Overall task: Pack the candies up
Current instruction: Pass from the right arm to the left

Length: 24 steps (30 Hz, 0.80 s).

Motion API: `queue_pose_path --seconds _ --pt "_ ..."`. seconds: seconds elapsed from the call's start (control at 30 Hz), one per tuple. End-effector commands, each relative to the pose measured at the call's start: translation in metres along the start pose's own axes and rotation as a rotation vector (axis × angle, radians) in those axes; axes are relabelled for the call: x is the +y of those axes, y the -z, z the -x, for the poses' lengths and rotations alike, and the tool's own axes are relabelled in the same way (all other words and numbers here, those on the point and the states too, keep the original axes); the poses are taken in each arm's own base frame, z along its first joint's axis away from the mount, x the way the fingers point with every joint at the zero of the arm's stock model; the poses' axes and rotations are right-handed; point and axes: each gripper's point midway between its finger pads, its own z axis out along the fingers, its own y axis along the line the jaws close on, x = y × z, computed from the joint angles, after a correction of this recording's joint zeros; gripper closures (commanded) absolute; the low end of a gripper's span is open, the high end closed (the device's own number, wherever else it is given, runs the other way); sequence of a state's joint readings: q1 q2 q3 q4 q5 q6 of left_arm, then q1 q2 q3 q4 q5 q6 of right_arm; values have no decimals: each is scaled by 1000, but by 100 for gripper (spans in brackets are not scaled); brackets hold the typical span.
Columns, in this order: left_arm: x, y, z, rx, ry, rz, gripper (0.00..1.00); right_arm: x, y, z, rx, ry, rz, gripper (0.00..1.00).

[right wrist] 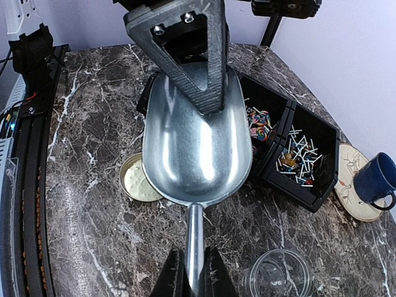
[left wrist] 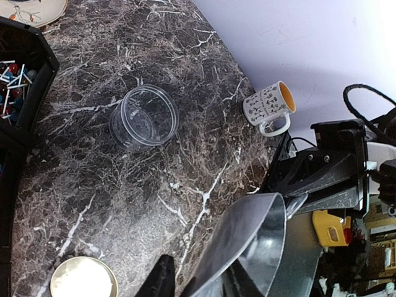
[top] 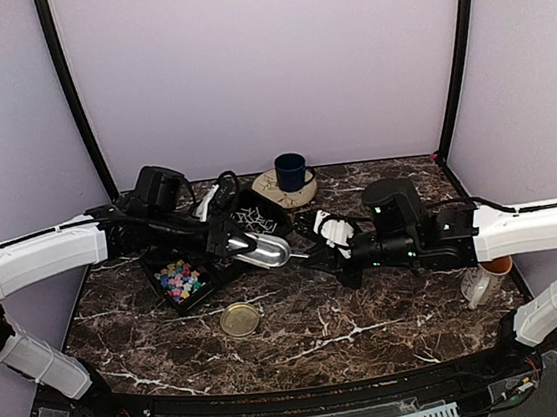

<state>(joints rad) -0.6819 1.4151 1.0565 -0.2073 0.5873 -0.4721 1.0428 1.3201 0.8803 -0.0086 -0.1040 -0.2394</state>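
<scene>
A metal scoop [top: 263, 250] hangs empty over the marble between both arms. My right gripper [right wrist: 193, 272] is shut on its thin handle [right wrist: 195, 235]. My left gripper [left wrist: 203, 281] is closing its jaws on the wall of the scoop's bowl [left wrist: 247, 235]; from the right wrist it shows at the bowl's far rim [right wrist: 207, 93]. The candies lie in a black three-part tray [top: 221, 273]: multicoloured pieces [top: 179, 277] and stick-like ones [right wrist: 297, 151]. A small clear jar [left wrist: 143, 117] stands upright, empty, near the right gripper [top: 325, 246].
A gold lid [top: 240, 320] lies upside down on the table in front of the tray. A blue mug [top: 290, 171] stands on a round coaster at the back. A white mug with an orange inside [left wrist: 269, 105] stands near the right edge.
</scene>
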Motion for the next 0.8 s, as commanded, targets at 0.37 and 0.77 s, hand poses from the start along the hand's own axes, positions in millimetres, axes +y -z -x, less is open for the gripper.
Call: queue_pose_path --seconds 0.37,0.77 --pt "-6 -5 0 3 20 -73 100 -4 9 12 -79 64 -75 87" --pt "-8 -7 -2 -2 48 -113 100 10 26 27 -232 243 -57 64"
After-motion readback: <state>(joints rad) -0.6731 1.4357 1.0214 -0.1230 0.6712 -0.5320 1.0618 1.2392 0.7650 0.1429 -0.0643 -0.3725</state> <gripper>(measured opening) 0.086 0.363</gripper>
